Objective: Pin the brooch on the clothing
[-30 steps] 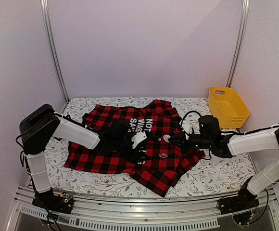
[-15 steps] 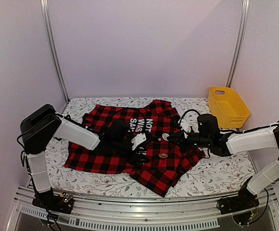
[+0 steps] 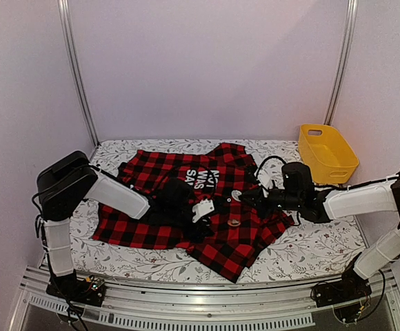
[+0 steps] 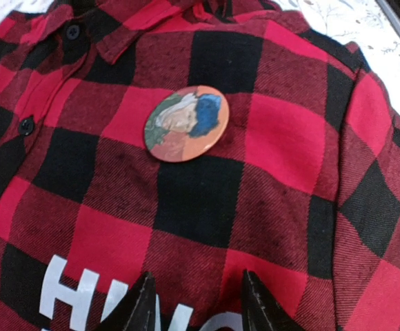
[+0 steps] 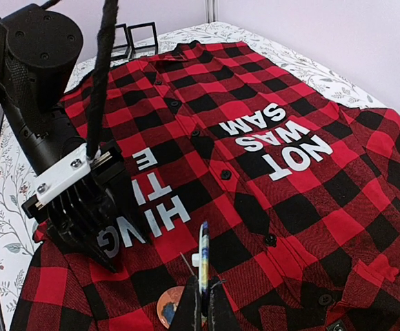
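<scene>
A thin round brooch point(image 5: 203, 258), seen edge-on and standing upright, is pinched between the two closed fingers of my right gripper point(image 5: 201, 312). A fine pin wire juts from its side. It hangs just above the front of a large red-and-black checked flannel shirt point(image 5: 338, 207), close to white block letters reading HING. On the fabric just beside it lies a round painted badge point(image 4: 186, 124), flat and face up, showing a figure in blue and orange, near a row of black buttons. My left gripper point(image 4: 196, 293) is low over the same shirt front, its two black fingers partly apart with only cloth between them. Whether they touch the cloth I cannot tell. The shirt is spread across a white floral table cover point(image 3: 310, 252). A yellow plastic basket point(image 3: 327, 155) stands at the far right corner, well apart from the shirt.
</scene>
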Tool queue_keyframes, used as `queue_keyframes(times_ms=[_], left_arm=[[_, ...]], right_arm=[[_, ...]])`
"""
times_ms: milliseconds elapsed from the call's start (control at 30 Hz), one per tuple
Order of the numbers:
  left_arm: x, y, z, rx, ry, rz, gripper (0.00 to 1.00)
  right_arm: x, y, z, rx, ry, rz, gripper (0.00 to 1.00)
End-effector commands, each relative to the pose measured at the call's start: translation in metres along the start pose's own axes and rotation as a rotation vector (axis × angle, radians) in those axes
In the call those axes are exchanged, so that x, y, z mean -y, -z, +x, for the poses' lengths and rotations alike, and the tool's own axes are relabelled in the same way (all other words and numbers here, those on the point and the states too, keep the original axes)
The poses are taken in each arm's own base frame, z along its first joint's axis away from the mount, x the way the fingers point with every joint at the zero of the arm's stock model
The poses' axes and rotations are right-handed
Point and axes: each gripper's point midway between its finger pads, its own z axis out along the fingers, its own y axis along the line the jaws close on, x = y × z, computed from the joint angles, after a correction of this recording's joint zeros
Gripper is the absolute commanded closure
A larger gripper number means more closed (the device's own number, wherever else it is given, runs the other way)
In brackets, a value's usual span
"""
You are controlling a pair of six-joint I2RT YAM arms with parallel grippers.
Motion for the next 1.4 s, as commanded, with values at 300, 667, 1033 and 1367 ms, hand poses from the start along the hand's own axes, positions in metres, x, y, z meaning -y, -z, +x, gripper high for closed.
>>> queue_keyframes(times_ms=[300, 667, 1033, 1367], left_arm=[[0.004, 0.019, -0.035, 0.09, -0.068, -0.043, 1.0], [0.032, 0.04, -0.061, 0.185, -0.017, 0.09, 1.0], [0.037, 0.04, -0.065, 0.195, -0.019, 0.125, 1.0], [0.035, 0.039, -0.063, 0.189, -0.021, 0.121, 1.0]], right_arm=[[0.001, -0.009, -0.006, 0.012, 0.071, -0.007, 1.0], [-0.035, -0.009, -0.006, 0.206, 0.455, 0.006, 1.0], [-0.046, -0.018, 0.025, 0.185, 0.682, 0.115, 1.0], [-0.053, -0.029, 0.044, 0.136, 0.775, 0.107, 1.0]])
